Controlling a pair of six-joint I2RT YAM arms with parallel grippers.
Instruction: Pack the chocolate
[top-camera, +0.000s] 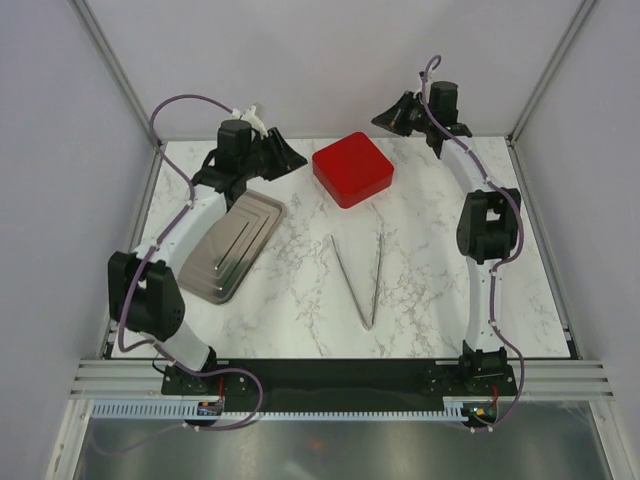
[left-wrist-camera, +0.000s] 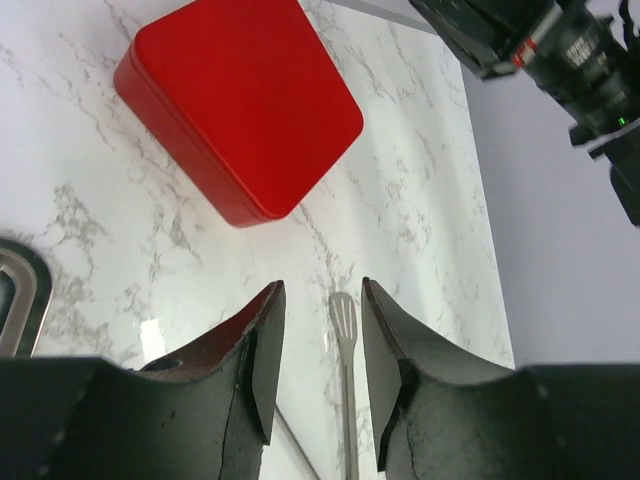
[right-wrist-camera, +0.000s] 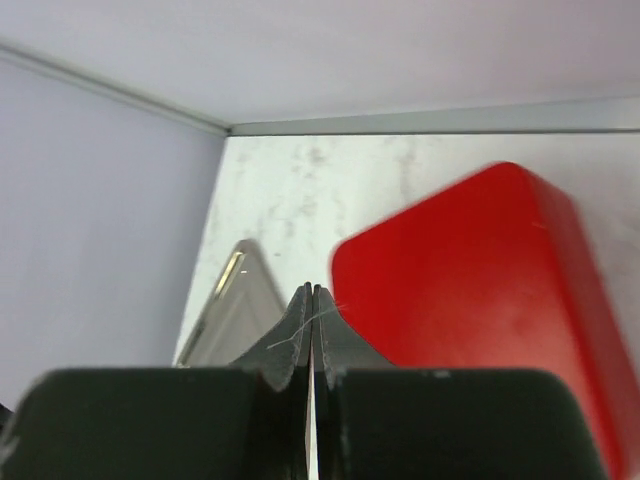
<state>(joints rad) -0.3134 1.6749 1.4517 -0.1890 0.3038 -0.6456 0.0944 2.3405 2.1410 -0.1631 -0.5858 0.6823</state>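
Observation:
No chocolate pieces show in any view. A closed red square box (top-camera: 352, 168) sits at the back middle of the marble table; it also shows in the left wrist view (left-wrist-camera: 240, 100) and the right wrist view (right-wrist-camera: 470, 270). Metal tongs (top-camera: 362, 275) lie in a V on the table centre, one slotted tip in the left wrist view (left-wrist-camera: 343, 315). My left gripper (top-camera: 293, 159) hovers left of the box, open and empty (left-wrist-camera: 322, 300). My right gripper (top-camera: 384, 120) hovers behind the box's right side, shut and empty (right-wrist-camera: 312, 292).
A silver metal tray (top-camera: 232, 245) lies at the left of the table, its edge in the left wrist view (left-wrist-camera: 15, 290) and in the right wrist view (right-wrist-camera: 230, 310). White walls enclose the table on three sides.

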